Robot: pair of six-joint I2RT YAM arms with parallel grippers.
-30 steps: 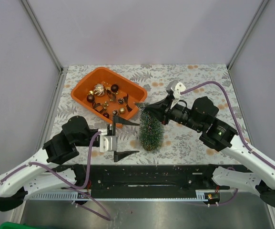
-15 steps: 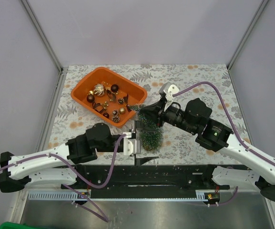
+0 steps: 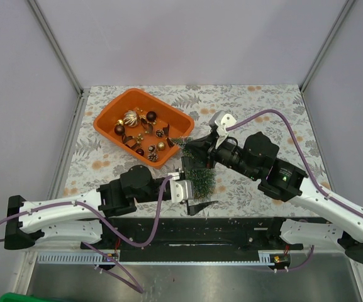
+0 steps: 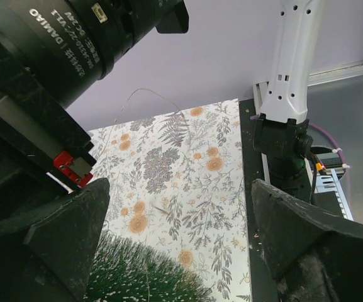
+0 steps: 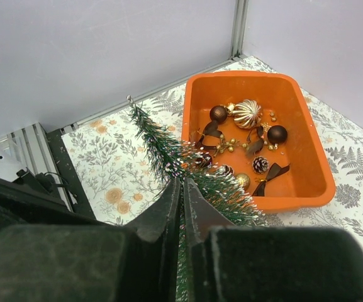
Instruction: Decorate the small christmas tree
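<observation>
The small christmas tree (image 3: 200, 179), dark green with white frosting, stands on the floral table just right of the orange tray (image 3: 137, 99), its tip leaning toward the tray. My right gripper (image 3: 194, 152) is shut on the tree's upper part; in the right wrist view the fingers (image 5: 168, 207) are pressed together on the needles and the tip (image 5: 148, 131) sticks out ahead. My left gripper (image 3: 192, 187) is open, with one finger on each side of the tree's lower part. In the left wrist view the tree (image 4: 145, 277) lies between the wide-apart jaws.
The tray (image 5: 301, 113) holds a gold-white ball (image 3: 130, 118), dark red balls, pine cones, gold beads and brown ribbons. The right arm's wrist (image 4: 55, 56) is close above the left gripper. A black rail (image 3: 187, 236) runs along the table's near edge.
My left arm has reached right until its open jaws straddle the tree's lower part. My right gripper has shifted slightly left while still holding the tree.
</observation>
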